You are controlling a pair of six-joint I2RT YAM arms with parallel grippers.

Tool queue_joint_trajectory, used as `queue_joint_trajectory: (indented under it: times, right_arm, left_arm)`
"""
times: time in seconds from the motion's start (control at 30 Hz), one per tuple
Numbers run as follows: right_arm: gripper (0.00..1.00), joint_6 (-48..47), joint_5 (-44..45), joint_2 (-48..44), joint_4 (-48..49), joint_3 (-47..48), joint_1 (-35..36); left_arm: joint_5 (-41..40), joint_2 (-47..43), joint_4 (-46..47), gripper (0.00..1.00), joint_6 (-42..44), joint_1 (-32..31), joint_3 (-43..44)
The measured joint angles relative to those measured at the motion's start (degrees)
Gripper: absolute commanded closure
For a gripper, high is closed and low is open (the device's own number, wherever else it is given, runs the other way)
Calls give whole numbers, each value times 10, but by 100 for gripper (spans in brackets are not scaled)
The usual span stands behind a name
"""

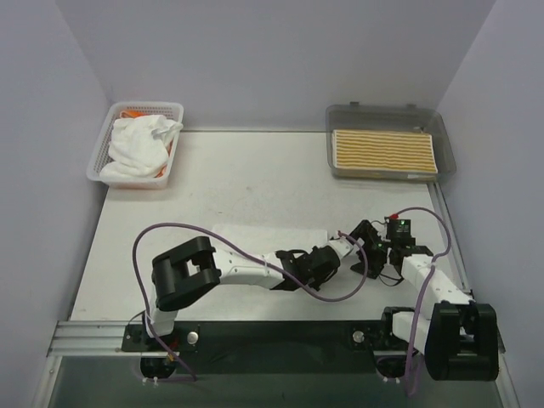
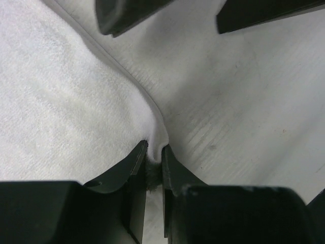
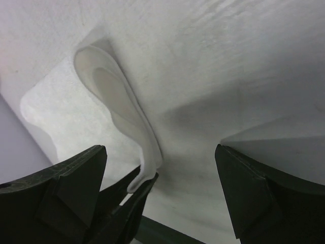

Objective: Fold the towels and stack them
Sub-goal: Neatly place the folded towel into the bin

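- White terry: one towel (image 1: 263,238) lies spread flat along the near edge of the worktop (image 1: 255,178), about midway, with its right end under both arms.
- The left jaws are clenched on that right end. The left wrist view shows a thin ridge of cloth nipped between the tips, with the rest of the towel lying flat.
- The right jaws are released and wide, just beside the same spot. In the right wrist view the raised edge runs up between them and seems to touch neither.
- I cannot tell whether the pinch sits on a corner or partway along the edge.
- The step in hand looks like taking hold of the right end to fold it over towards the left.
- To do it well, the right jaws should close on the same edge, well apart from the left pinch, so the edge rises level rather than bunched at one point.
- Both grips should lift only enough to clear the cloth beneath, travel together along the near edge, and lay edge on edge before letting go.
- The left pinch looks shallow, so a quick pull may slip it. The two sets of jaws are also close enough to knock together.
- The basket (image 1: 161,109) in the far left corner holds crumpled white towels (image 1: 136,144). The tray (image 1: 382,109) in the far right corner holds a striped towel (image 1: 384,151), folded flat.
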Motion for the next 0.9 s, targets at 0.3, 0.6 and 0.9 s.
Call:
queue_joint_trajectory:
  times: [0.3, 0.6, 0.9]
  right_arm:
    - [8, 87, -83, 87, 164, -16, 42]
    - [8, 132, -103, 134, 241, -16, 88]
    - [13, 191, -120, 192, 338, -15, 141]
  left_arm:
    - [18, -45, 15, 100, -21, 22, -40]
    - [23, -78, 30, 100, -40, 40, -51]
    - [23, -82, 44, 100, -62, 44, -55]
